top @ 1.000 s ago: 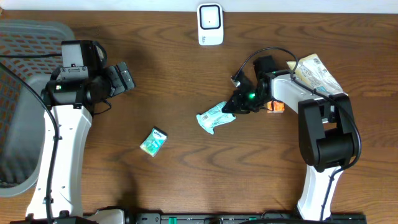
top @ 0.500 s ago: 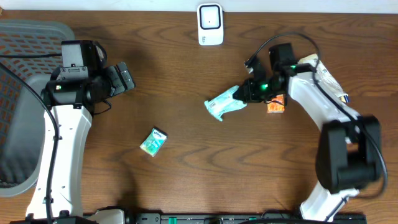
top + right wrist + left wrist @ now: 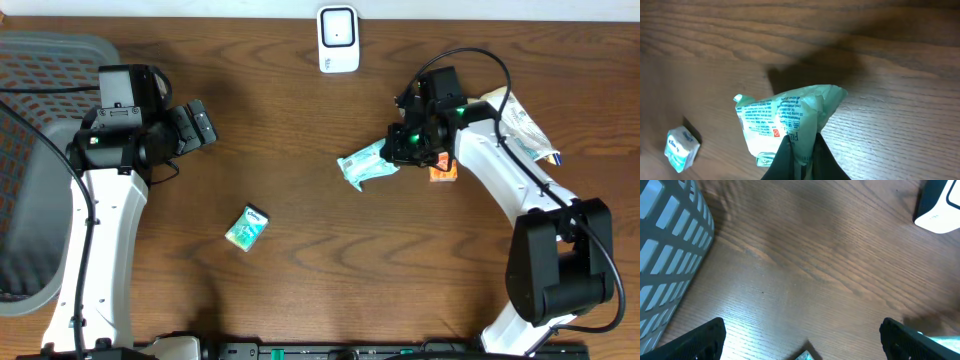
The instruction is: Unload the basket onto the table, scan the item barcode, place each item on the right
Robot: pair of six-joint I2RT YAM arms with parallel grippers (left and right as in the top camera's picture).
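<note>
So on the wooden table (image 3: 300, 290) the only real mover is the right arm (image 3: 500, 185): over the last second it's unfolded and swung up toward the upper middle of the overhead frame, while the left arm (image 3: 100, 220) hasn't budged on the left side next to the grey basket (image 3: 45, 55). The left gripper (image 3: 208, 122) is just parked there with its fingers spread wide and nothing between them. The white scanner (image 3: 338, 38) sits top centre, untouched. The right gripper (image 3: 396, 154) has its fingers pressed tight on one end of the teal packet (image 3: 366, 166), and that packet has gone from lower centre to a spot further up and right, though it's nowhere near the scanner yet. The wrist cam shows printed text on the packet, but I can't make out a barcode. I'd say we're mid-carry and the scan isn't done. The small tissue pack (image 3: 246, 227) and orange item (image 3: 444, 173) haven't moved.
</note>
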